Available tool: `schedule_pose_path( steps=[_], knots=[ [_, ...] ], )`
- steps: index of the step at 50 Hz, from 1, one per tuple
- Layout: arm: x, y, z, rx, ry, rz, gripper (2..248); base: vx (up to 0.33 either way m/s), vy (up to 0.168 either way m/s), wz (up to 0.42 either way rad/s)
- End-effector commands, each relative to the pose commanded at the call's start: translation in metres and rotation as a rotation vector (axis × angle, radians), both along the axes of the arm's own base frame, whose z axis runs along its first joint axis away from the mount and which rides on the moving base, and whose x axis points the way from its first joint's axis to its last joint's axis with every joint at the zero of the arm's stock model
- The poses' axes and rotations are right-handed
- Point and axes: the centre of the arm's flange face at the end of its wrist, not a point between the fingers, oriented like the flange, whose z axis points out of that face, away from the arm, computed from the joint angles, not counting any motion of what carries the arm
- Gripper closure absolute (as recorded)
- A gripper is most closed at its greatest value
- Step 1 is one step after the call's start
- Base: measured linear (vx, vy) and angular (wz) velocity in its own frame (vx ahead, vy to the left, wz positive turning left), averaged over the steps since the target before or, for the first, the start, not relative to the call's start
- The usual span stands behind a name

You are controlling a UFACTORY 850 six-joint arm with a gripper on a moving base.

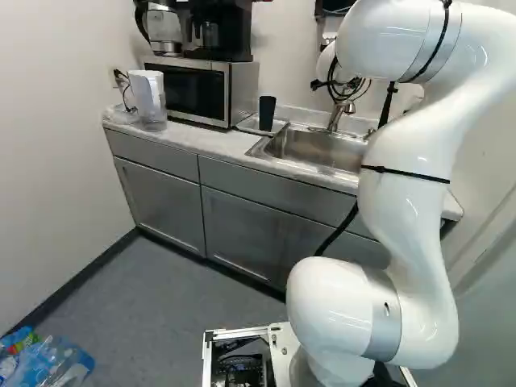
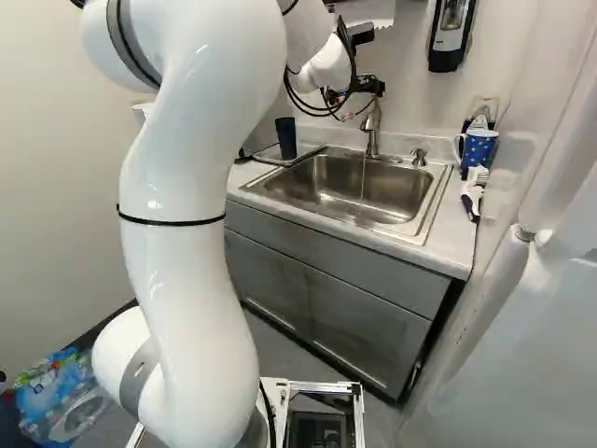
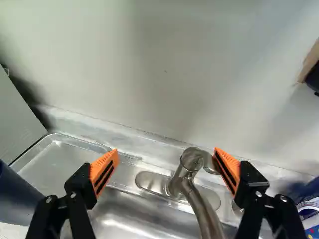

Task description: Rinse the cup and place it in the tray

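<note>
Stainless steel anchors the scene before you: the sink (image 2: 373, 191), set into a pale counter (image 1: 201, 143), with a thin stream of water (image 2: 362, 177) falling into its basin from the faucet (image 2: 373, 126) at its back rim. Your gripper (image 2: 359, 101) hangs over that back edge of the sink, its jaws spread wide, one orange pad (image 3: 104, 170) on either side of the faucet in the wrist view. The faucet's lever (image 3: 209, 164) sits close by the other pad; you cannot tell from this angle whether the two touch. The dark cup (image 2: 286, 137) stands upright on the metal tray (image 3: 65, 159) just beside the sink, on its left as you face it, well apart from the fingers. On the sink's opposite side, you see a blue mug with a spotted pattern (image 2: 480, 147) near the wall, while a soap pump (image 2: 419, 157) rises from the back rim between it and the faucet. Farther left of the sink, beyond the tray, a microwave (image 1: 193, 89) carries a kettle (image 1: 164, 28) and a black coffee maker (image 1: 226, 32), and a white pitcher (image 1: 147, 97) stands at the far end. A wall dispenser (image 2: 452, 33) is mounted above the sink's right side, and wrapped bottles (image 1: 48, 363) lie on the floor, well apart from the sink.
</note>
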Motion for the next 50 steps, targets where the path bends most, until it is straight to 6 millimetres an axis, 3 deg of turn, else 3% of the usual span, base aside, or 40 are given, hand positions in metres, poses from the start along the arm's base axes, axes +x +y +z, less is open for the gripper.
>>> schedule_pose_path(
  steps=[35,50],
  knots=[
    [0.0,0.001,0.0,-0.001,-0.003,0.002,3,0.0,0.0,0.0],
    [-0.013,0.008,0.009,-0.009,-0.069,0.026,3,0.0,0.0,0.0]
  ],
)
